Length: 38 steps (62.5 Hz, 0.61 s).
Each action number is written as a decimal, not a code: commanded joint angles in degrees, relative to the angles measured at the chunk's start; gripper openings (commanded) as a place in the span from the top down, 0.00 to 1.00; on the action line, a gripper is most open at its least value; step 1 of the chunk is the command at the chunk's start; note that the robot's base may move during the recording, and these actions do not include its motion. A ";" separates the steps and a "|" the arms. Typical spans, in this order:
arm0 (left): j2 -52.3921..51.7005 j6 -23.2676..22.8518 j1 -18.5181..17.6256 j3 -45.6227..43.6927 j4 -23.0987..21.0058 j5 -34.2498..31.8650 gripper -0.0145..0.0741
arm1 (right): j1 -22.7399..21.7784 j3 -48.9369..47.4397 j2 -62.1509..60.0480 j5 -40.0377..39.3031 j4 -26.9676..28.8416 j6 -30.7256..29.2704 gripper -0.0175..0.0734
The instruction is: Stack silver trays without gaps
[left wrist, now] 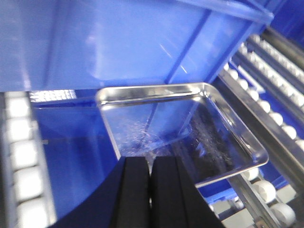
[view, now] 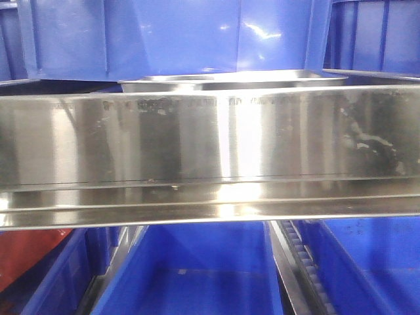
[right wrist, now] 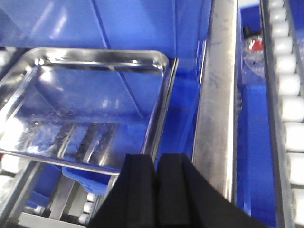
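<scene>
We see the left gripper [left wrist: 151, 164] and right gripper [right wrist: 155, 161] each closed and empty, clear of the thin rim of the shiny, round-cornered silver tray [view: 236, 79], among blue plastic bins [view: 164, 33] behind the brushed-steel rail [view: 197, 138]

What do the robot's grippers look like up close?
Both look alike. The left gripper and the right gripper each have two matte black, flat-sided, block-like fingers with squared tips, widening into a black base near the camera. No markings or cables show, and the arms themselves are out of view.
</scene>
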 commanded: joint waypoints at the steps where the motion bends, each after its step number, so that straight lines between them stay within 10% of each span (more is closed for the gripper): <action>1: 1.78 -4.47 -2.74 -0.76 4.55 -3.35 0.86 | 0.15 -0.66 1.34 -1.59 -0.97 0.86 0.87; 38: 6.59 -8.65 -5.21 -0.76 9.64 -11.21 0.79 | 3.57 -5.83 12.00 -1.15 -2.49 2.93 0.87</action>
